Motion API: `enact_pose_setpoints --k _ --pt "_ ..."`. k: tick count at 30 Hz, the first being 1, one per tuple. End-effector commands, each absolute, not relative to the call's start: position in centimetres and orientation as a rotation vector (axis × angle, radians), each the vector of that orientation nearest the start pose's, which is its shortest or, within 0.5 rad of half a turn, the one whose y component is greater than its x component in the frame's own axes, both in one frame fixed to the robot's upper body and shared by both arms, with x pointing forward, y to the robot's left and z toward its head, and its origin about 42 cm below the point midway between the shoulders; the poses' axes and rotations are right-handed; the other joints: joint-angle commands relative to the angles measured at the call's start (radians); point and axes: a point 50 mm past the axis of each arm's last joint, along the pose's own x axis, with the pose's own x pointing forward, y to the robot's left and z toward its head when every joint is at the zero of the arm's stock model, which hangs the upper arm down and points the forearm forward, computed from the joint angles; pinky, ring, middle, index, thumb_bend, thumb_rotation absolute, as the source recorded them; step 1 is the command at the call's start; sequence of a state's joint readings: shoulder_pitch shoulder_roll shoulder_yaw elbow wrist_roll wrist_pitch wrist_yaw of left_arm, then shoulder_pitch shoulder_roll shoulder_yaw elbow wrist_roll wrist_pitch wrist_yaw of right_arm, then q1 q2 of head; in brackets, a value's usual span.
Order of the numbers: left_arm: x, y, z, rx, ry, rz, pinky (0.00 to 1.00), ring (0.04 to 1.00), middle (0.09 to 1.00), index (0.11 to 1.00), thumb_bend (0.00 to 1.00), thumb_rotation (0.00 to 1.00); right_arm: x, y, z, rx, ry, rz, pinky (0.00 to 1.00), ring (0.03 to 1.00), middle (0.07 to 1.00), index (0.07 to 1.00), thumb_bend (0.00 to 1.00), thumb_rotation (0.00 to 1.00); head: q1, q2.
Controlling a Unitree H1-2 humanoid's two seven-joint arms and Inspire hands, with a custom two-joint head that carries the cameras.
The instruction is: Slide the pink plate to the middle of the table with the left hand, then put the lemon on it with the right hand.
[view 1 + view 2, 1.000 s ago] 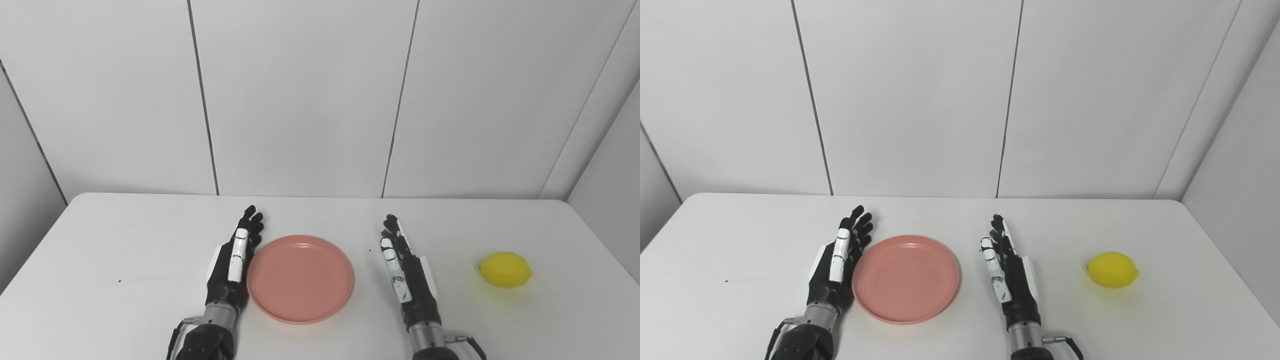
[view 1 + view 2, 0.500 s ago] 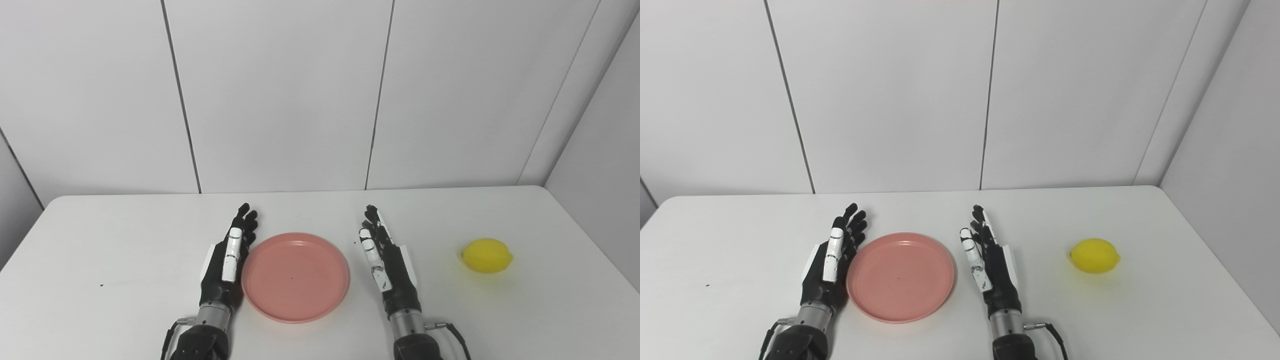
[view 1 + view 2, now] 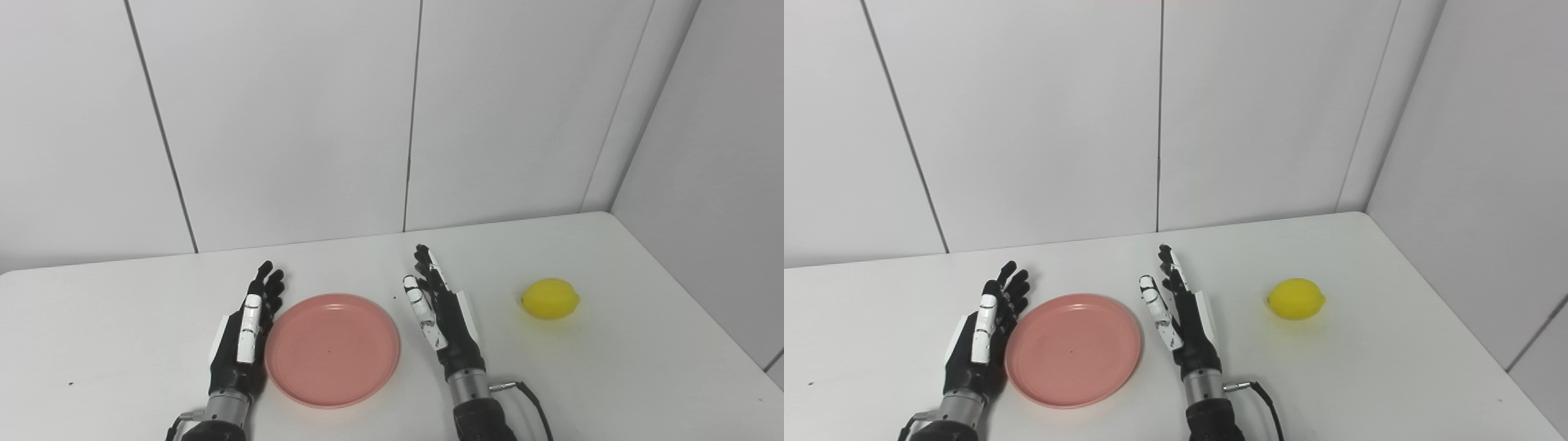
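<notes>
A pink plate [image 3: 332,349] lies flat on the white table [image 3: 612,367] between my two hands. My left hand [image 3: 242,334] stands on edge against the plate's left rim, open, fingers stretched toward the wall. Just right of the plate my right hand [image 3: 444,321] is held the same way, open and holding nothing, a small gap from the rim. The yellow lemon [image 3: 550,299] rests on the table well to the right of my right hand, untouched.
White wall panels [image 3: 306,122] rise behind the table and a side wall [image 3: 723,184] closes the right. The table's right edge [image 3: 723,318] runs close past the lemon. A small dark speck [image 3: 70,384] marks the table at far left.
The whole picture has shifted left as the camera turned right. Plate and left hand have slid right, closer to the right hand and the lemon.
</notes>
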State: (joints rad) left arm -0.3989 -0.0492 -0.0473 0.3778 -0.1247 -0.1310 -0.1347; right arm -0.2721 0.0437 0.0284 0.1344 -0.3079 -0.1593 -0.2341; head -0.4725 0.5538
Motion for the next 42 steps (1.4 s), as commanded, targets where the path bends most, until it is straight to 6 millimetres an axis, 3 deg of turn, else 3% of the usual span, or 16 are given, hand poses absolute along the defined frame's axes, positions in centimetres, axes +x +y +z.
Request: enact_pose_setpoints --k 1,2,4,13,20,26,33,42 --pt "40.2 13.6 13.5 -0.121 -0.144 -0.307 0.99 0.961 0.951 0.949 0.66 1.0 36.8 -17.8 18.3 -0.274 -0.41 -0.206 0.9 0.921 0.929 0.946 0.68 0.74 -0.012 0.0" --pt "40.2 13.6 13.5 -0.12 -0.141 -0.308 1.0 0.967 0.952 0.948 0.67 1.0 36.7 -18.1 18.6 -0.294 -0.414 -0.229 0.91 0.923 0.924 0.941 0.69 0.65 -0.012 0.0" --pt "40.2 13.7 13.4 -0.13 -0.143 -0.315 0.99 0.968 0.951 0.946 0.66 1.0 36.5 -19.0 19.3 -0.343 -0.416 -0.275 0.92 0.933 0.929 0.942 0.73 0.57 -0.031 -0.003" --pt "40.3 14.1 12.8 -0.105 -0.139 -0.348 0.99 0.96 0.942 0.937 0.69 1.0 35.7 -22.0 21.1 -0.526 -0.405 -0.416 0.86 0.913 0.928 0.94 0.79 0.36 -0.063 -0.005" --pt "40.3 14.7 12.6 -0.091 -0.132 -0.357 0.99 0.956 0.936 0.933 0.71 1.0 35.0 -23.9 22.0 -0.653 -0.386 -0.521 0.81 0.888 0.923 0.935 0.84 0.29 -0.1 -0.011" --pt "40.5 15.4 12.3 -0.09 -0.133 -0.368 0.97 0.947 0.933 0.926 0.73 1.0 34.3 -25.8 22.5 -0.734 -0.303 -0.604 0.8 0.901 0.943 0.947 0.86 0.28 -0.138 -0.018" --pt "41.0 16.0 11.5 -0.1 -0.133 -0.366 0.94 0.92 0.91 0.898 0.75 1.0 34.1 -28.0 22.7 -0.81 -0.269 -0.66 0.82 0.896 0.928 0.939 0.9 0.19 -0.157 -0.023" --pt "41.1 16.2 11.2 -0.102 -0.137 -0.362 0.92 0.91 0.904 0.891 0.76 1.0 33.9 -29.8 22.3 -0.851 -0.164 -0.697 0.81 0.899 0.925 0.938 0.93 0.2 -0.163 -0.023"
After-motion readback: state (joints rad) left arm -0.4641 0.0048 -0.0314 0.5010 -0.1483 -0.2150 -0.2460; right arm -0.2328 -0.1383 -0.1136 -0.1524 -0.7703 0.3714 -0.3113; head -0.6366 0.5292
